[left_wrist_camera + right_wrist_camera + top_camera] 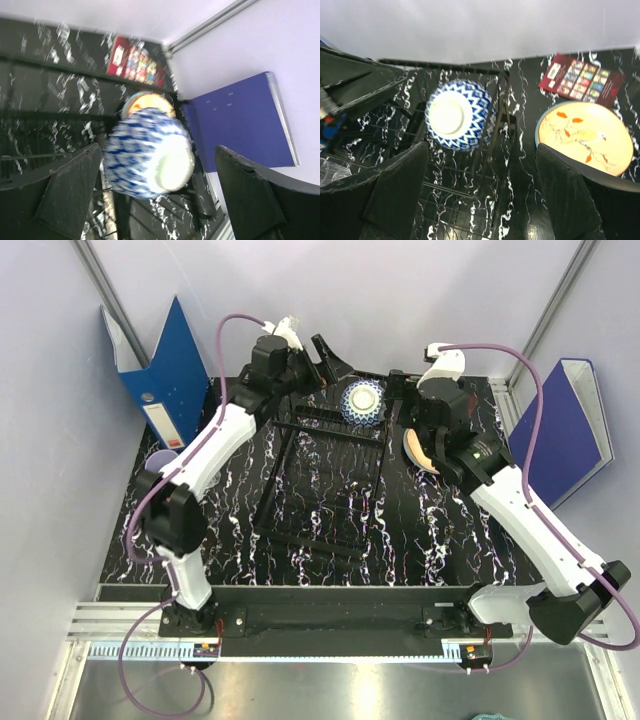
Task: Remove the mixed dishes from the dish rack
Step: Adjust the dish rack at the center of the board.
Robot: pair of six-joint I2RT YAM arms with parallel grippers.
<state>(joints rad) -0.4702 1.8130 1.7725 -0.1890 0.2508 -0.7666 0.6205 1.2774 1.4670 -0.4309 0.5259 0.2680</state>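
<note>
status: unloading is judged partly done. the black thin-wire dish rack (pixel 270 480) lies in the middle of the black marbled desk (pixel 450 540). the only dish seen in it is the blue-and-white patterned bowl (pixel 362 402), which rests upside down at the rack's far end with its pale foot ring facing up. the cream orange-patterned plate (pixel 582 137) is already out. it lies flat on the desk just beside the rack's right side, near the dark red rectangular palette of coloured squares (pixel 582 77). a lavender round item (pixel 158 458), probably a cup, shows at the left edge of the desk, well apart from the rack and partly hidden by the left arm. the white plate and the other cups cannot be located in these views. the left hand (pixel 159 150) is spread wide and empty, aimed at the bowl from the left. the right hand (pixel 481 147) is likewise spread and empty, above the bowl's right side. remaining work, as judged: lift out the bowl, after which the rack appears cleared.
</note>
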